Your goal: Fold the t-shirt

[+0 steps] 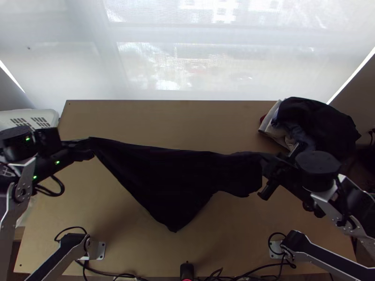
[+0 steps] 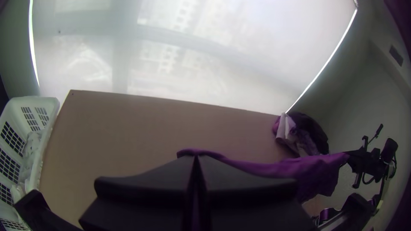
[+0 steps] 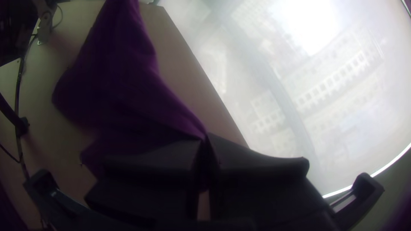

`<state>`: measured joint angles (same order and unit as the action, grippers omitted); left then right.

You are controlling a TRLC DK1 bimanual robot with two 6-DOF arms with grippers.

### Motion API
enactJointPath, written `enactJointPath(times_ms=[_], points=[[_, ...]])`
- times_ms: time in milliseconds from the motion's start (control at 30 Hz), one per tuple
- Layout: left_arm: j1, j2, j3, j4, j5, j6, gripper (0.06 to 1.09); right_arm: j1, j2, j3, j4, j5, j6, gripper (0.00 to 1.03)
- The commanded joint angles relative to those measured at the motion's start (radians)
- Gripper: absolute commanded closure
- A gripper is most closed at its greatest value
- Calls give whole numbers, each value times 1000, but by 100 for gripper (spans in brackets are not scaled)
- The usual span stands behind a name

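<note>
"Where's the t-shirt point(image 1: 159, 180)?"

"Strung left to right over the table point(image 1: 140, 119), bunched toward the right, a loose point aimed at the near edge. The left gripper point(image 1: 89, 147) is clamped on its left end, the right gripper point(image 1: 268, 171) on its right."

"How best to straighten it?"

"I'd hold the 2 ends level, ease them apart gently, then lower them together. Uneven pull could twist it or slip a corner free."

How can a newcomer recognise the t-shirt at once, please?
Start from the light wooden table. Across its middle, the dark t-shirt is stretched between the left gripper and the right gripper, one corner pointing toward the near edge. Both grippers hold it, unlike the bunched cloth pile at far right.
</note>
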<state>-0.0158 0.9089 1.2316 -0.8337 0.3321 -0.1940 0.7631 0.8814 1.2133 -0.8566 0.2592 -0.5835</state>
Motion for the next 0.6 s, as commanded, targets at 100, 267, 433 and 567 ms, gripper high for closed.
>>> enactJointPath(times_ms=[100,267,433,567], points=[[-110,367,-153,314,-119,-35,105,-180,88,-330,413,-84,-68,100],[-134,551,-126,432,-200,-44,105,-361,192,-409,628,-136,-81,100],[-141,725,-38,499,-255,-53,105,-472,318,-437,768,-166,-84,100],[-134,844,63,515,-292,-64,105,-516,421,-429,870,-169,-82,100]])
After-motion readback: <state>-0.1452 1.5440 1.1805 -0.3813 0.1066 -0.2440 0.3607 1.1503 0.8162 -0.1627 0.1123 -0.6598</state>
